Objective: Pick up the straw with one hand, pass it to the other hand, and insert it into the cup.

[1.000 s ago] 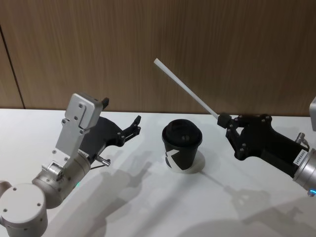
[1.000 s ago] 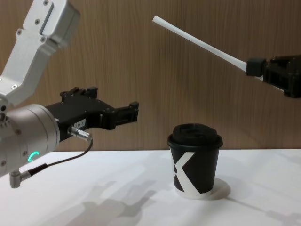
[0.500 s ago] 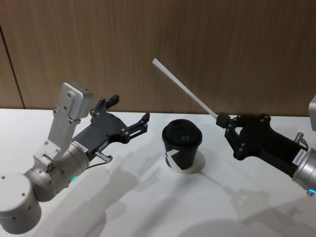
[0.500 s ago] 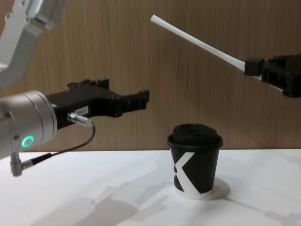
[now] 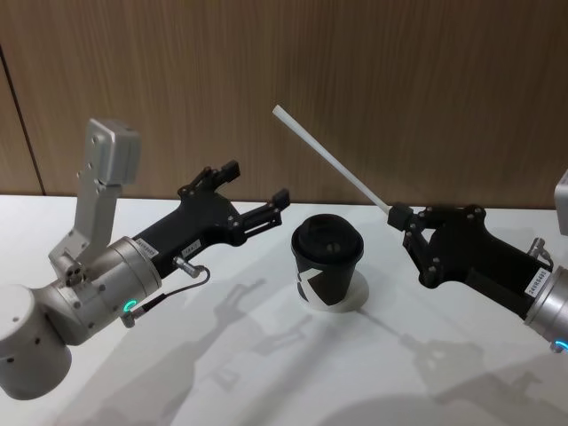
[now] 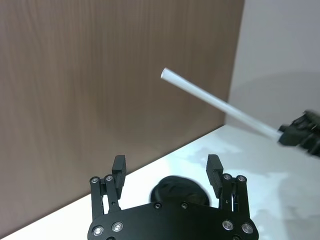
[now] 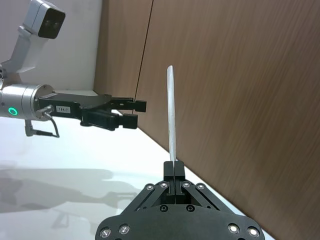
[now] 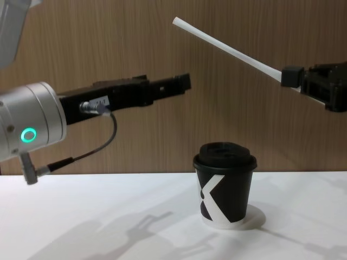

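Here, the right gripper (image 5: 401,216) pinches the white straw (image 5: 330,161) by its lower end, slanting it above the cup (image 5: 327,262); the left gripper (image 5: 256,183), fingers spread and empty, should close squarely on the mid-shaft before any release.

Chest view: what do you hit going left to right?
Silver wrist → left tool, open → cup → right tool, shut on the straw. The straw runs across above the cup, so it is left unordered.
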